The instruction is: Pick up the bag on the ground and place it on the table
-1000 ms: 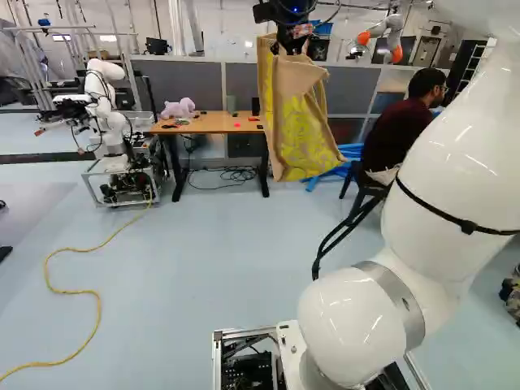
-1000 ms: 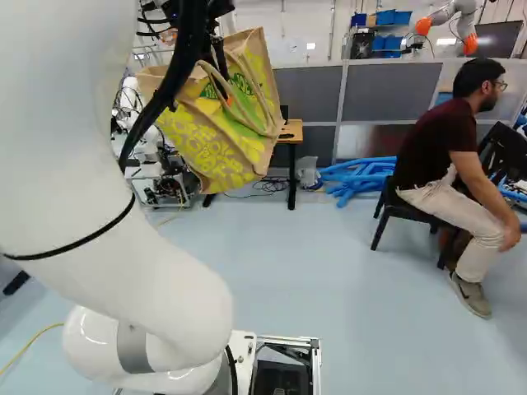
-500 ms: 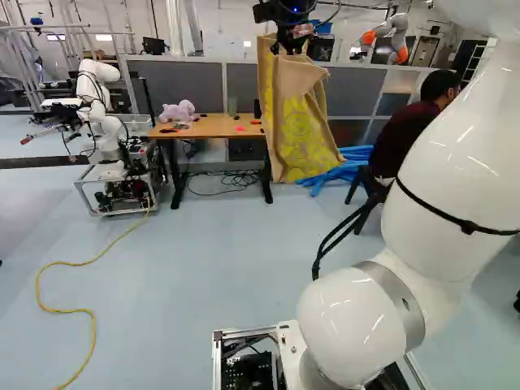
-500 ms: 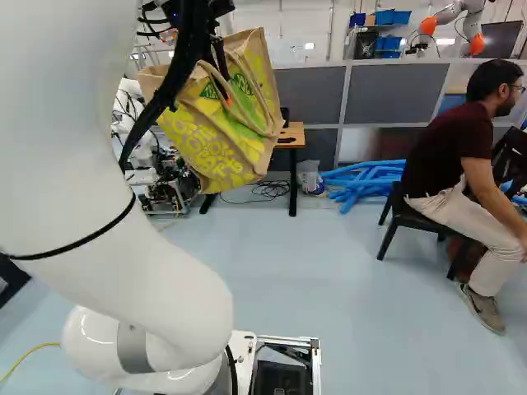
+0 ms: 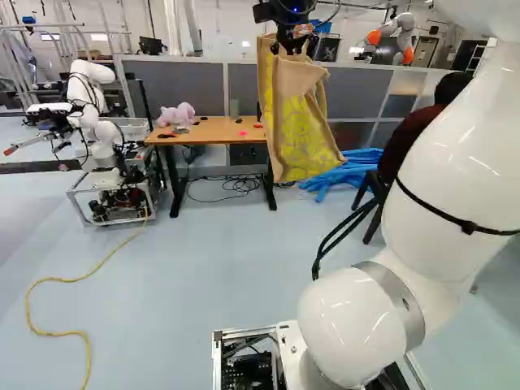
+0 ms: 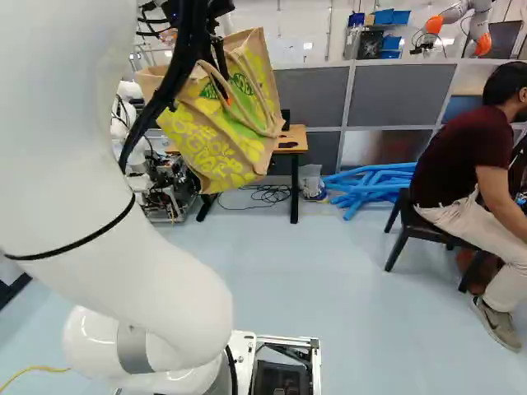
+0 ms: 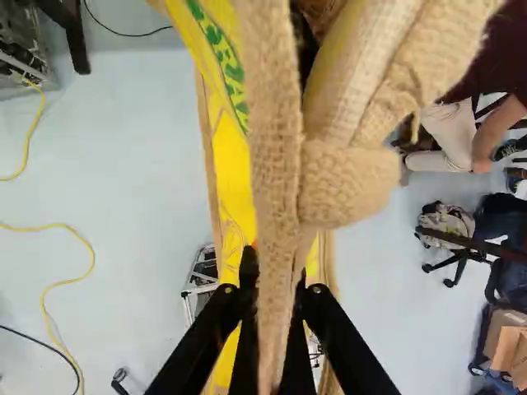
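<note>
The grey partition runs behind the table. The white arm rises on the near side of the table, reaching out towards it. Another robot stands just beside the table's left end in the left base view. The bag hangs in the air on the near side of the table, clear of the floor. The pink soft toy sits towards the table's left end. The gripper is closed to about a strap's thickness, pinching a bag handle between its fingers.

The pick-up looks done; carrying to the table seems the step in hand. Next, the base likely needs to drive nearer, keeping the bag's bottom above the tabletop, then lower it beside the toy before letting go.
</note>
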